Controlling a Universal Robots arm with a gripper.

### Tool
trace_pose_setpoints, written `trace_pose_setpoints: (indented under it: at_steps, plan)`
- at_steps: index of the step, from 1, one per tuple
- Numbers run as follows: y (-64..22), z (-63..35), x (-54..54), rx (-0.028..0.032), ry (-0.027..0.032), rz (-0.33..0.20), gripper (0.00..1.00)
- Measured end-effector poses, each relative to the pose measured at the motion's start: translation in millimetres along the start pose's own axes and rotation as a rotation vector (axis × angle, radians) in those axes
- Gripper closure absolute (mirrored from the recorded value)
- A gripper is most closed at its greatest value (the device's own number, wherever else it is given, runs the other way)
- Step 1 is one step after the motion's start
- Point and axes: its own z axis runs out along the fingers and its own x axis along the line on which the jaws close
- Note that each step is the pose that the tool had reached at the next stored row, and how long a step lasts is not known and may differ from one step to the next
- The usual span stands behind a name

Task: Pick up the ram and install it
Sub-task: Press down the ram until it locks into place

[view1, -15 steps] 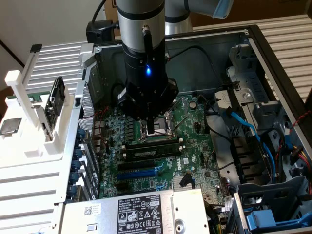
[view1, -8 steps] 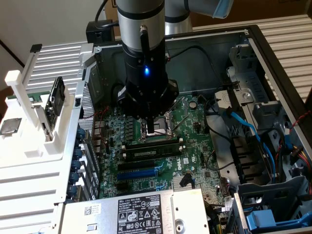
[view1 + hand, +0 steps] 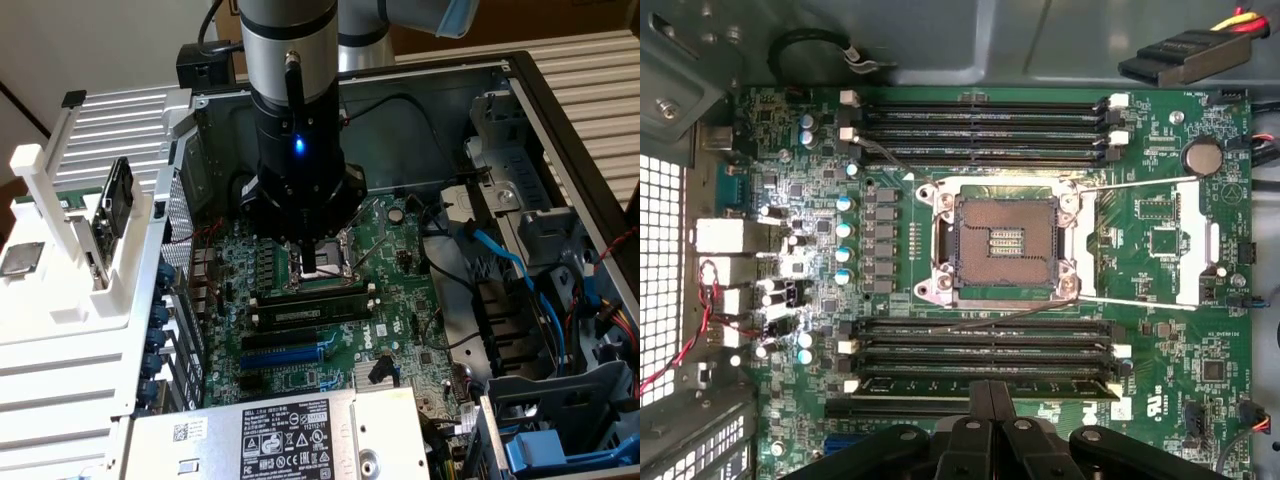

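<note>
On the exterior view's left, a white slotted plastic rack point(image 3: 95, 270) stands beside the open black computer case point(image 3: 560, 120), with a dark flat card point(image 3: 116, 205) propped upright in it. In the middle of that frame the silver-and-black robot arm point(image 3: 295, 110) reaches down over the green motherboard point(image 3: 400, 290), one blue light glowing on its wrist.

Below the arm lie the memory slots. The ram point(image 3: 310, 306) — a long, narrow dark-green stick with black chips — sits in the lower bank of slots, just above the single blue expansion slot point(image 3: 300, 352). In the wrist view it lies in the slot directly in front of the fingertips point(image 3: 985, 384), between that slot's white end clips.

The wrist view counts two banks of four black slots each, one either side of the one square, empty processor socket point(image 3: 1005, 245). One round silver coin cell point(image 3: 1202, 156) sits at upper right.

The black gripper point(image 3: 989, 386) is fully closed, fingertips pressed together and holding nothing, right at the ram's upper edge.

A black label on the grey metal box point(image 3: 270, 440) at the bottom carries print too small to read.
</note>
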Motion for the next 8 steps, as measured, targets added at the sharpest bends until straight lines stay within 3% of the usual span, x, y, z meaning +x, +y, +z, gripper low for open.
trace_pose_setpoints:
  at_steps: [8]
  plan:
    - [-3.0, 0.0, -0.4, 0.0000, 0.0028, 0.000, 0.90]
